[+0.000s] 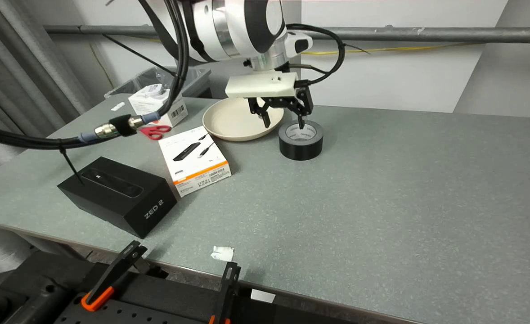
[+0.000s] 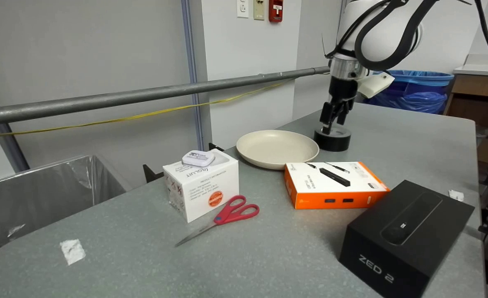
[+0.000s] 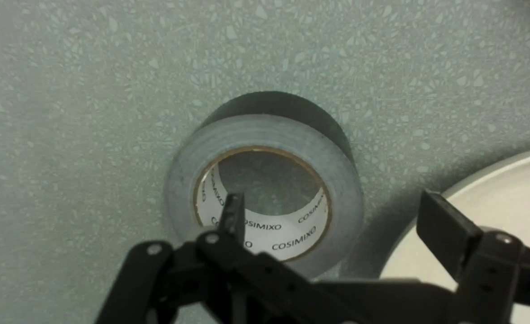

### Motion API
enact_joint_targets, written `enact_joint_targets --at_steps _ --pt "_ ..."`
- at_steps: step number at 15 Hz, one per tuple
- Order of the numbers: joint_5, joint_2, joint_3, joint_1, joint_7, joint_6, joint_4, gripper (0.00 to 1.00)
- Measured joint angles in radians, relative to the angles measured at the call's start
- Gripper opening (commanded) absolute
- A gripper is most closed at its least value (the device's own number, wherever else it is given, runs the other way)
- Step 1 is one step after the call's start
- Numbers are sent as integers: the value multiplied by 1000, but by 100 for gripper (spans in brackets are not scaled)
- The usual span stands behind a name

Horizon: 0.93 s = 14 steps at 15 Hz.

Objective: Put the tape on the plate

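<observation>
The black tape roll (image 1: pixel 301 149) lies flat on the grey table just beside the plate, its grey ring and printed white core facing up; it also shows in an exterior view (image 2: pixel 332 143) and in the wrist view (image 3: pixel 343 180). The cream plate (image 1: pixel 234 118) is round and bare; its rim also shows in the wrist view (image 3: pixel 517 198). My gripper (image 1: pixel 283 124) is open and points down. In the wrist view (image 3: pixel 330 198) one finger overlaps the tape's hollow and the other stands over the plate's edge. I cannot tell whether the fingertip dips into the hollow. Nothing is held.
A white and orange box (image 2: pixel 331 186) stands in front of the plate. A black ZED 2 box (image 1: pixel 116 193) lies in front of it. Red scissors (image 2: pixel 233 212) and a white box (image 2: pixel 204 186) are near the plate. A grey bin (image 2: pixel 53 194) stands beside the table; a pipe (image 1: pixel 427 35) runs along the wall.
</observation>
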<state>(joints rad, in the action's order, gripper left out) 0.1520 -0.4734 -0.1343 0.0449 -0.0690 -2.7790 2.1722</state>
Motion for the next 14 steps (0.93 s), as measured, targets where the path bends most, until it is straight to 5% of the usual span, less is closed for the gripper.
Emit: enact_joint_targets --at_steps 1,11,14 --pt "-5 -21 0 0 0 0 -19 75" --pt "-66 -122 3 -1 -5 6 -124 4" --pt "-66 -112 -5 -2 -25 14 -134 6"
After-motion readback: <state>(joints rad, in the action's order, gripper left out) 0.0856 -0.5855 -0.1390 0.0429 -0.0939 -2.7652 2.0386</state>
